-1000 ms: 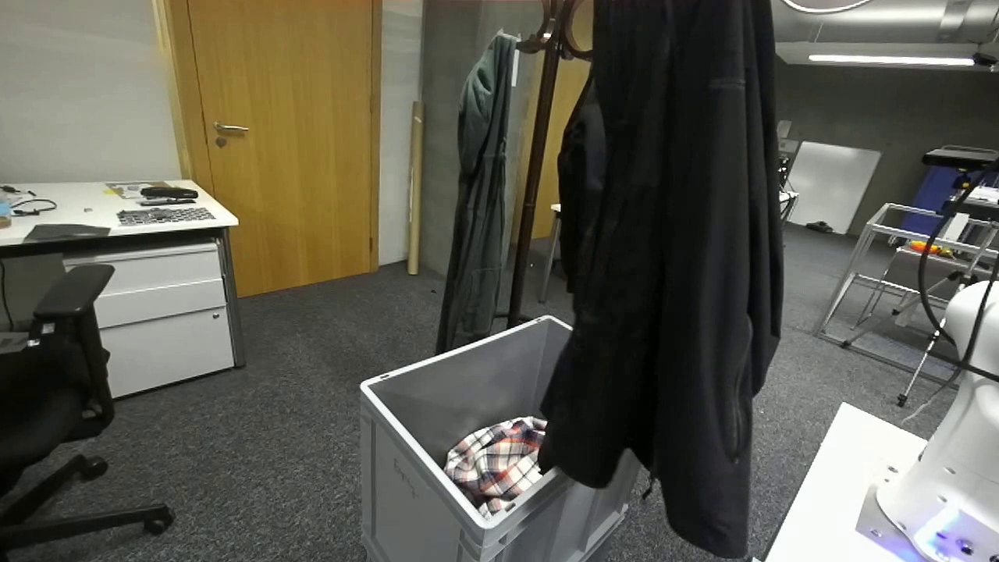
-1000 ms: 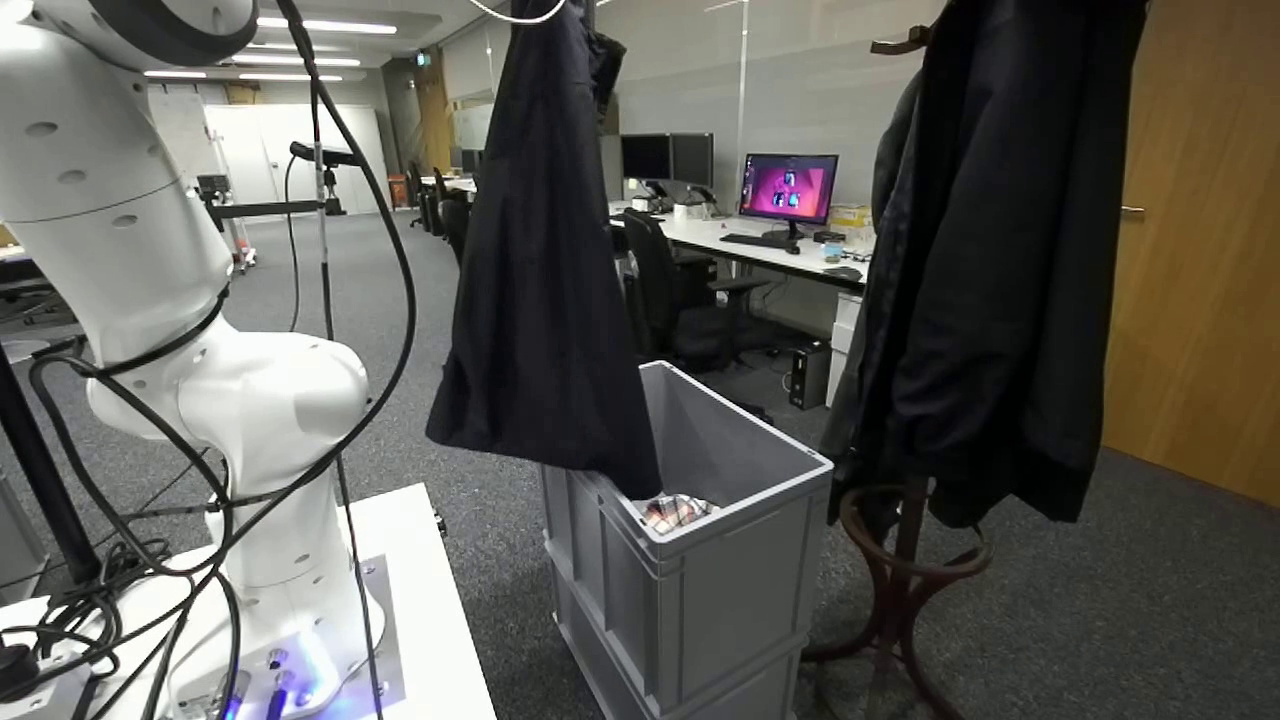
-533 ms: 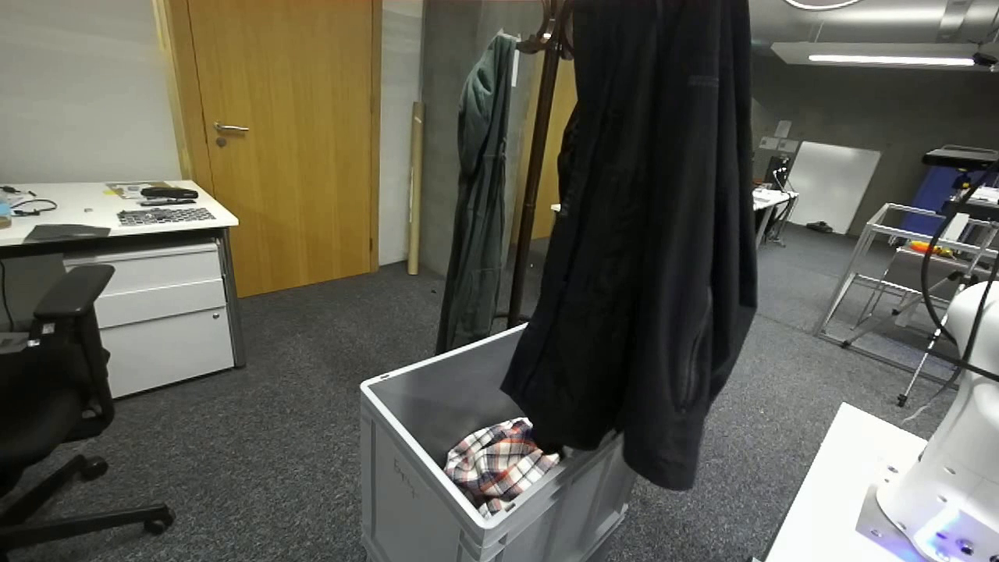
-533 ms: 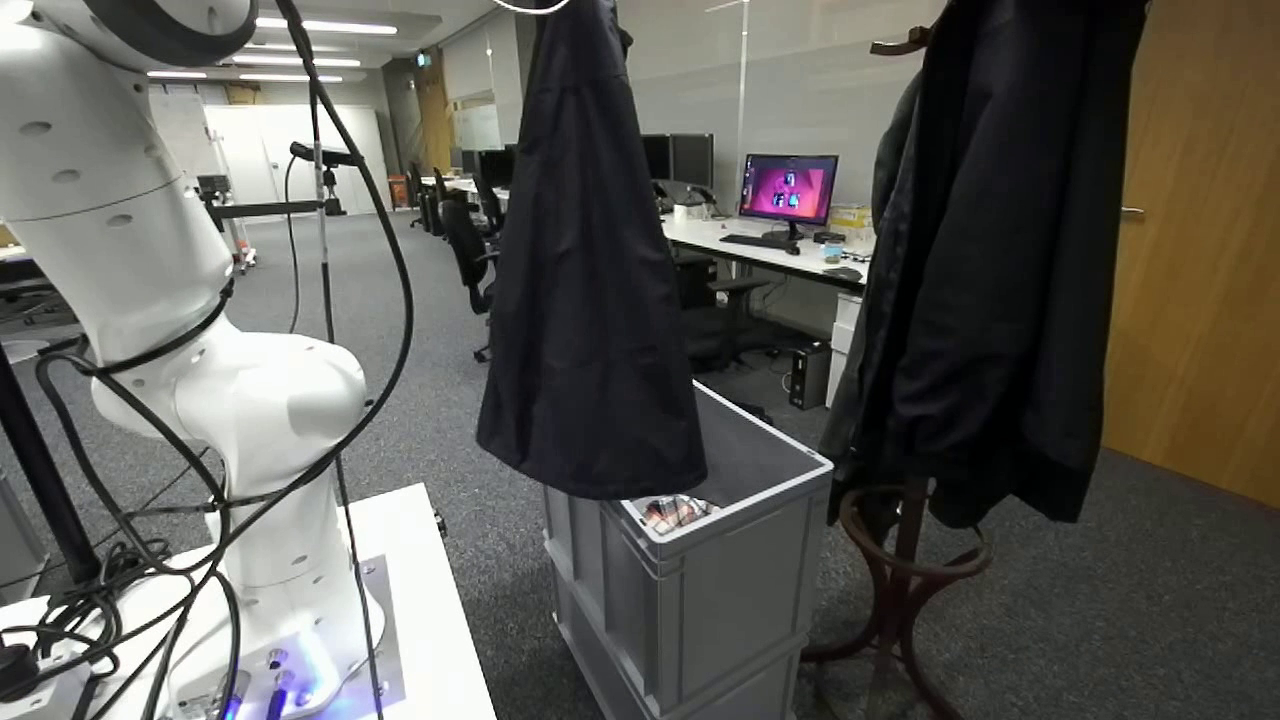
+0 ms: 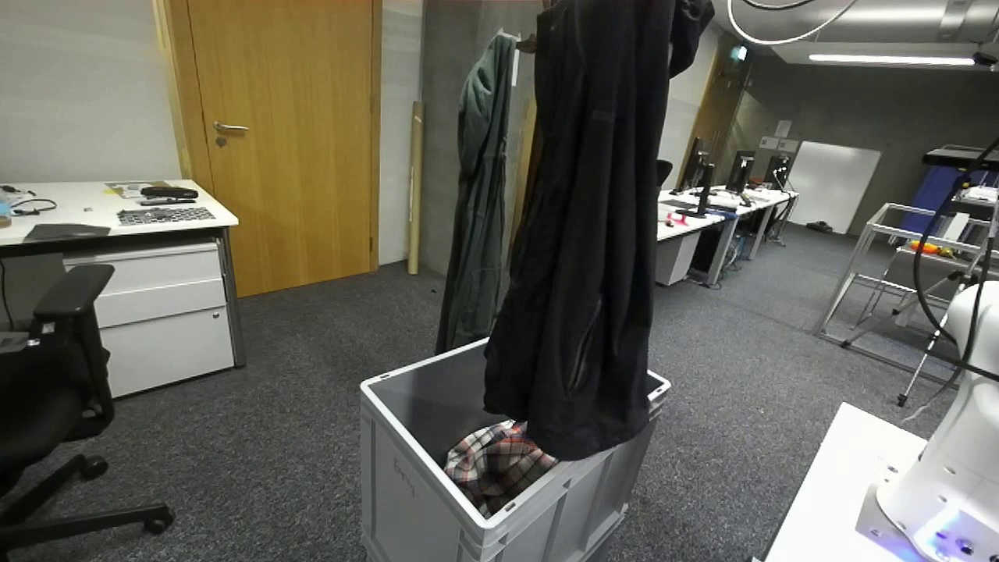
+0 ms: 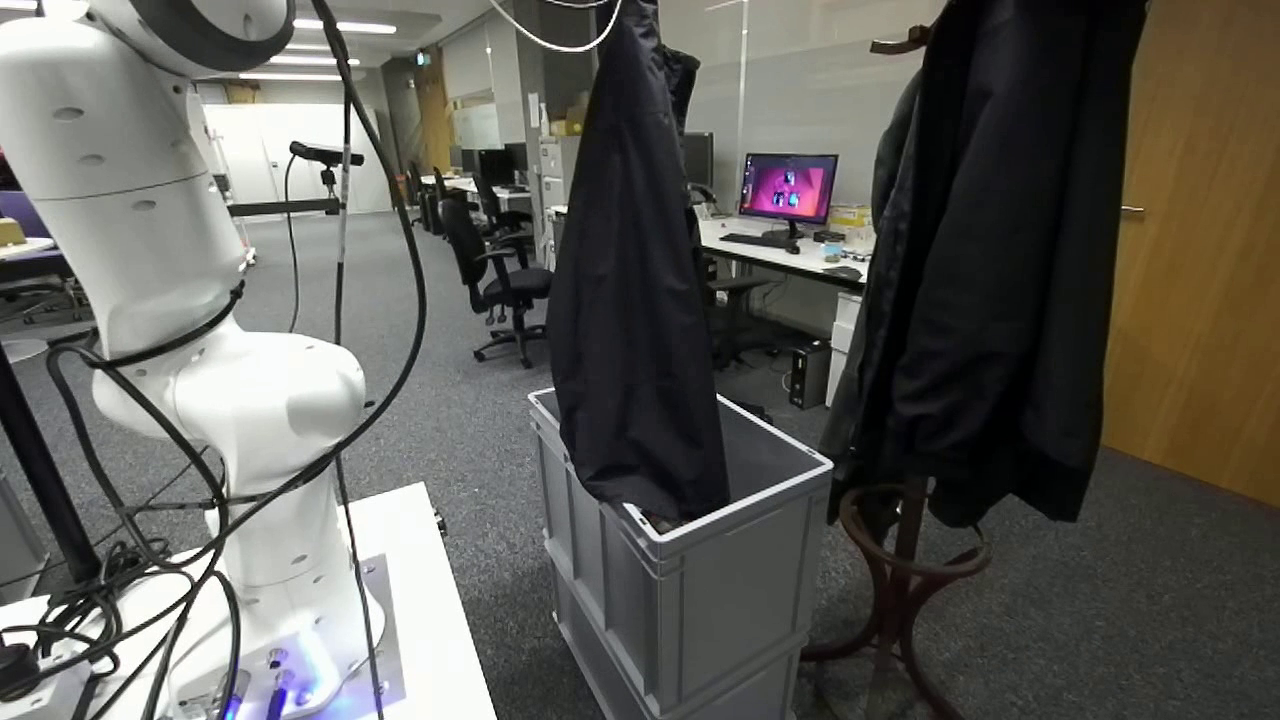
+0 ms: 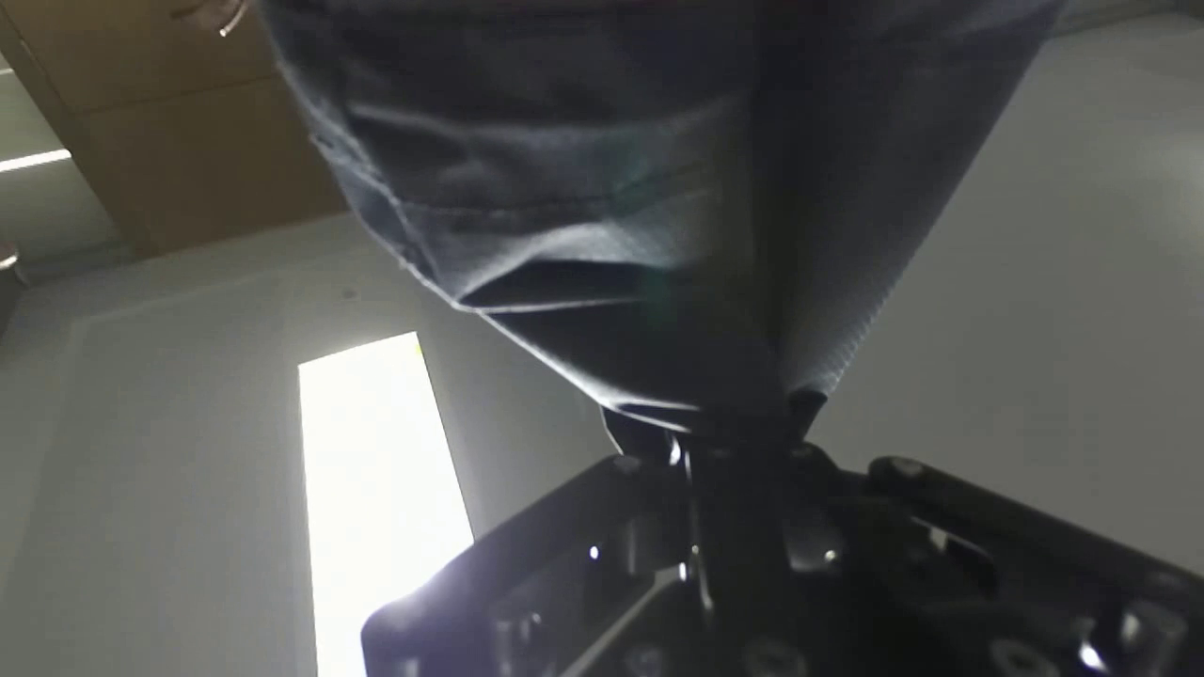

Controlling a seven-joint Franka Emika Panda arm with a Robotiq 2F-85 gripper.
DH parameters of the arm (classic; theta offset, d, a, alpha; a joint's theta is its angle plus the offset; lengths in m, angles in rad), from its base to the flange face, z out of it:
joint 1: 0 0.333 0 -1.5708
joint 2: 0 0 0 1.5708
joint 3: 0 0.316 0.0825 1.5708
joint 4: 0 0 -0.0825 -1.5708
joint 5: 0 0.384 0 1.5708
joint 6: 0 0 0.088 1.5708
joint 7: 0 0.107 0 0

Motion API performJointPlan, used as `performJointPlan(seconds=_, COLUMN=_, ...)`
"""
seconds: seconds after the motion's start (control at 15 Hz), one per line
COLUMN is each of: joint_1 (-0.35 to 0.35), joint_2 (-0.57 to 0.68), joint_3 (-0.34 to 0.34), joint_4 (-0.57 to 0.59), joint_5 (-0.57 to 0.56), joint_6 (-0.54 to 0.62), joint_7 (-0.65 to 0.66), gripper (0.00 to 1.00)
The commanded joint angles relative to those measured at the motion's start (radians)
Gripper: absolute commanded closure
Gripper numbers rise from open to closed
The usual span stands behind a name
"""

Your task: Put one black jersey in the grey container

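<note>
Jaws pinch black jersey (image 5: 584,257) hanging over grey crate (image 6: 740,600), hem overlapping rim nearest robot arm (image 6: 265,390). Arm should shift hem farther in, lower straight, release once all folds inside.

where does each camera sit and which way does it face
In an exterior view, beside the arm, part of which shows at right, looking down over the grey container toward a wooden door.
In an exterior view, beside the arm, large at left, looking over the container toward a lit monitor.
Wrist view: on the wrist, facing out along the jaws, shut on the black jersey; picture probably upside down.
Both exterior views share the jersey and container.
</note>
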Motion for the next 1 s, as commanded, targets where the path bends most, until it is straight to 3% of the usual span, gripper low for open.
performJointPlan(seconds=0.0, joint_1=-0.203, joint_2=0.083, joint_3=0.106, joint_4=0.084, joint_5=-0.095, joint_6=-0.008, joint_7=0.191, gripper=1.00)
performJointPlan(seconds=0.2, joint_1=-0.353, joint_2=0.113, joint_3=0.211, joint_4=0.090, joint_5=-0.162, joint_6=-0.008, joint_7=0.297, gripper=1.00)
performJointPlan(seconds=0.27, joint_1=-0.262, joint_2=0.122, joint_3=0.135, joint_4=0.101, joint_5=-0.102, joint_6=-0.014, joint_7=0.232, gripper=1.00)
performJointPlan(seconds=0.33, joint_1=-0.287, joint_2=0.131, joint_3=0.149, joint_4=0.101, joint_5=-0.110, joint_6=-0.017, joint_7=0.248, gripper=1.00)
performJointPlan(seconds=0.8, joint_1=-0.294, joint_2=0.162, joint_3=0.134, joint_4=0.082, joint_5=-0.095, joint_6=-0.128, joint_7=0.246, gripper=1.00)
performJointPlan(seconds=0.87, joint_1=-0.432, joint_2=0.165, joint_3=0.248, joint_4=0.075, joint_5=-0.182, joint_6=-0.158, joint_7=0.338, gripper=1.00)
performJointPlan(seconds=0.93, joint_1=-0.452, joint_2=0.166, joint_3=0.264, joint_4=0.073, joint_5=-0.192, joint_6=-0.177, joint_7=0.350, gripper=1.00)
